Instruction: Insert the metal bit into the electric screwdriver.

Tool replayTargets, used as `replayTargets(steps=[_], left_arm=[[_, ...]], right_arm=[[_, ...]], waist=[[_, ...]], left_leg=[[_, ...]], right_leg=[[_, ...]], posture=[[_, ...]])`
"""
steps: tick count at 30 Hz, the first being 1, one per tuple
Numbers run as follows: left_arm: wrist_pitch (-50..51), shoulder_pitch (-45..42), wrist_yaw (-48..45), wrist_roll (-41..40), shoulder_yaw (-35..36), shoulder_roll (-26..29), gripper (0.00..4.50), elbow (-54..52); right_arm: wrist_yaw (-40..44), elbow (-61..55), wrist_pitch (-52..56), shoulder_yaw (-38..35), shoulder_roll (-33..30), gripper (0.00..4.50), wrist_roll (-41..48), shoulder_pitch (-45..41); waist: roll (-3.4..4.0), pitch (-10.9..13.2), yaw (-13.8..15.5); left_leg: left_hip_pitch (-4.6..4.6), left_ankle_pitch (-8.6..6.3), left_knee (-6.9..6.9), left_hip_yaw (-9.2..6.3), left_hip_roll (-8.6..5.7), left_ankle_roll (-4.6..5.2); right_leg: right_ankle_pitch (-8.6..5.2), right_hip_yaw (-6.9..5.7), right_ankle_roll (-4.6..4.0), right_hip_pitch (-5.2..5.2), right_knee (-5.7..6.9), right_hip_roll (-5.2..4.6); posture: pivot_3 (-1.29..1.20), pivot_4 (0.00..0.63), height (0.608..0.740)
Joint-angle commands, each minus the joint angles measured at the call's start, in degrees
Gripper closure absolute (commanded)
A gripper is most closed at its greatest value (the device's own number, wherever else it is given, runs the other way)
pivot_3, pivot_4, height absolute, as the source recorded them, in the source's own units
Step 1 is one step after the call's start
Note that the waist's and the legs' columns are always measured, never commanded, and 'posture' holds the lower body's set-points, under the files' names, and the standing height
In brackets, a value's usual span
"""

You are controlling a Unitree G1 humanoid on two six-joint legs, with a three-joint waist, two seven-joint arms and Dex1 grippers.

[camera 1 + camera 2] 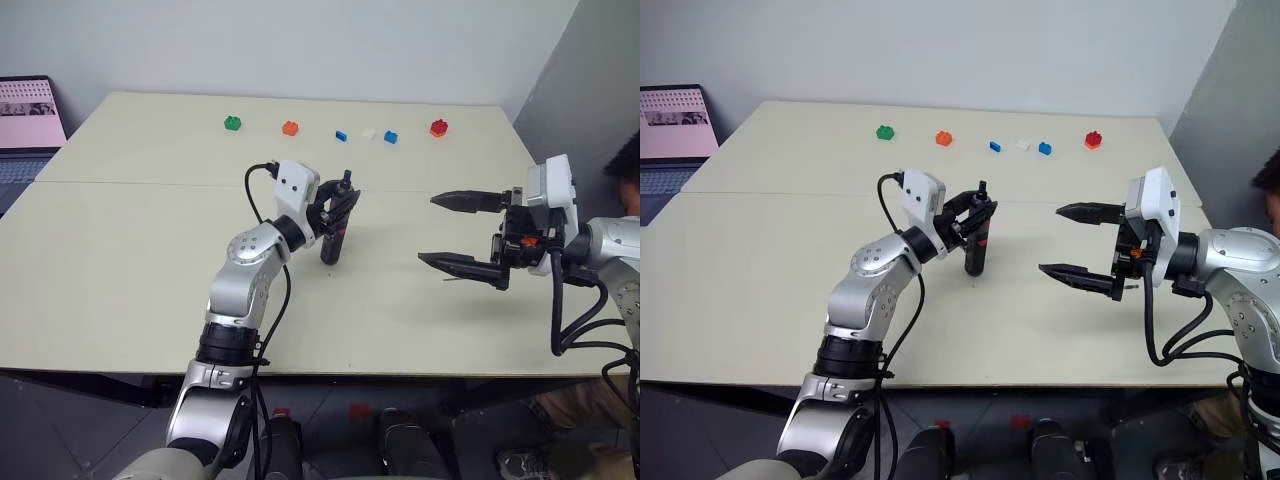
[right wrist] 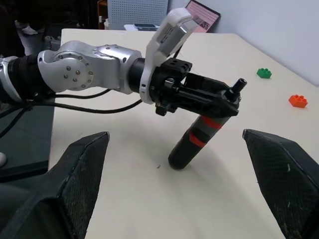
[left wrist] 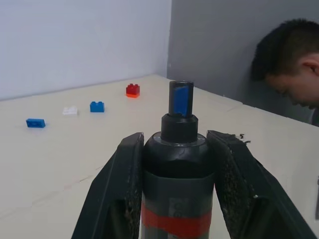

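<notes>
1. Right now the table carries the work; the left claw is pinching the electric screwdriver, holding it upright, its lower end a little above the tabletop.
2. Opposite, the right claw is spread wide, empty.
3. I can't spot the metal bit; I'd keep the screwdriver steady, socket uppermost.

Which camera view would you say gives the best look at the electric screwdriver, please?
The right wrist view: the electric screwdriver shows whole from the side, tilted, clamped by the left gripper. The left wrist view shows just its front end between the fingers; the head views show it small.
</notes>
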Motion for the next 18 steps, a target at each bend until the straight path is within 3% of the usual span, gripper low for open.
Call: replayTargets(steps=[1, 12, 18], left_arm=[[-1.8, 3.1, -0.3, 1.0, -1.6, 1.3, 2.87, -2.4], [-0.1, 8.5, -1.2, -1.0, -0.5, 7.9, 2.87, -8.9], [-1.1, 8.8, -0.7, -0.7, -1.8, 8.6, 2.87, -9.3]], right_arm=[[-0.6, -1.3, -0.6, -0.2, -0.4, 0.00, 0.2, -1.2], [3.8, 2.2, -2.6, 2.5, -3.3, 0.00, -2.7, -1.9], [8.0, 8.6, -6.2, 7.4, -6.5, 0.00, -9.8, -4.4]], waist=[[0.01, 0.0, 0.0], [0.05, 0.0, -0.2], [0.05, 0.0, -0.7]], left_leg=[[0.02, 0.00, 0.00, 0.00, 0.00, 0.00], [0.12, 0.05, 0.02, 0.00, 0.00, 0.07], [0.15, 0.09, 0.02, 0.00, 0.00, 0.13]], right_leg=[[0.00, 0.00, 0.00, 0.01, 0.01, 0.00], [-0.08, 0.01, -0.35, 0.05, 0.03, 0.01], [-0.06, 0.01, -0.37, 0.05, 0.04, 0.01]], posture=[[0.00, 0.150, 0.740], [0.00, 0.150, 0.740], [0.00, 0.150, 0.740]])
